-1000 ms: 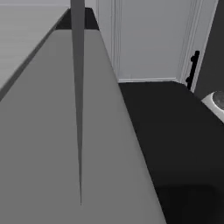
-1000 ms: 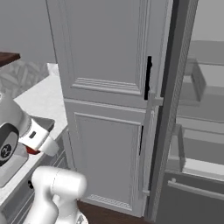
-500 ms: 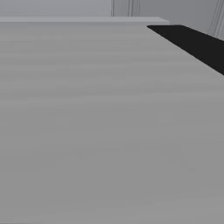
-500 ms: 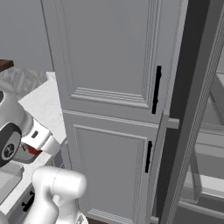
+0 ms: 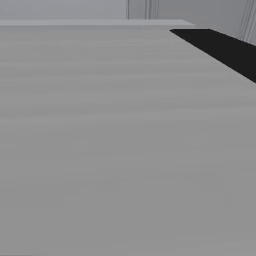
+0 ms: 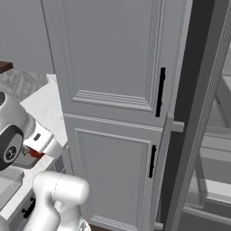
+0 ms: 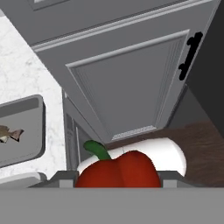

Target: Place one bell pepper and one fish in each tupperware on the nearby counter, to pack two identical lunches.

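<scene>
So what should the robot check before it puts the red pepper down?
1. Bell pepper held between the pincer fingers: ok, it sits right between them.
2. A tupperware in sight on the counter: ok, at the hand view's left.
3. Fish already in that tupperware: ok.
4. Pepper above the tupperware: not ok, it is off to the side, over the floor.
5. Second tupperware's contents: cannot tell.

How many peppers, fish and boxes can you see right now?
bell pepper: 1, red, between the gripper fingers
fish: 1, lying in a tupperware
tupperware: 2, the second barely showing
Total: 4
</scene>
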Available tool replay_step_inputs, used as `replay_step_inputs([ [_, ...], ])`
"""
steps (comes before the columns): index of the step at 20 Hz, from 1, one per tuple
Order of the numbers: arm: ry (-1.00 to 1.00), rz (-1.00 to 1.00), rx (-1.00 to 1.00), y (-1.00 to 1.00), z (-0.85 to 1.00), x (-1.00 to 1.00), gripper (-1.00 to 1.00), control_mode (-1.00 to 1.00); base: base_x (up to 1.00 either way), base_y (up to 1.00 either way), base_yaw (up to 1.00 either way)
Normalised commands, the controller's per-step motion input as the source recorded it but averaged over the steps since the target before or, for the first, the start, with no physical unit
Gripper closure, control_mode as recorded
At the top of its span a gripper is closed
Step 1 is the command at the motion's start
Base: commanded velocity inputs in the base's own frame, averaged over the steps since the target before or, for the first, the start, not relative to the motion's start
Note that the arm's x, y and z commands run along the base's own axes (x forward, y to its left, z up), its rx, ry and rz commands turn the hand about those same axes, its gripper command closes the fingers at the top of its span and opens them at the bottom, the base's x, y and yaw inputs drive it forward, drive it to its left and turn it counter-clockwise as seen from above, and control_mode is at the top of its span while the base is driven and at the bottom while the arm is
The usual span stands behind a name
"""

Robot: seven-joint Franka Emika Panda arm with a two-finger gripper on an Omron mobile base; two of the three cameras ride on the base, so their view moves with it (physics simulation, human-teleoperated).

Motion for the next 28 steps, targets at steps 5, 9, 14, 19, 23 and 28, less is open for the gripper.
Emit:
replay_step_inputs([
  [5, 0.02, 0.06, 0.0, 0.45, -0.21, 0.33, 1.0, -1.0, 0.0, 0.0, 0.0],
  [9, 0.0, 0.2, 0.0, 0.87, -0.37, 0.17, 1.0, -1.0, 0.0, 0.0, 0.0],
  [14, 0.0, 0.21, 0.0, 0.88, -0.27, 0.24, 1.0, -1.0, 0.0, 0.0, 0.0],
  [19, 0.0, 0.26, 0.0, 0.67, -0.2, 0.18, 1.0, -1.0, 0.0, 0.0, 0.0],
  [23, 0.0, 0.32, 0.0, 0.53, -0.25, 0.33, 1.0, -1.0, 0.0, 0.0, 0.0],
  [28, 0.0, 0.25, 0.0, 0.51, -0.32, 0.29, 1.0, -1.0, 0.0, 0.0, 0.0],
])
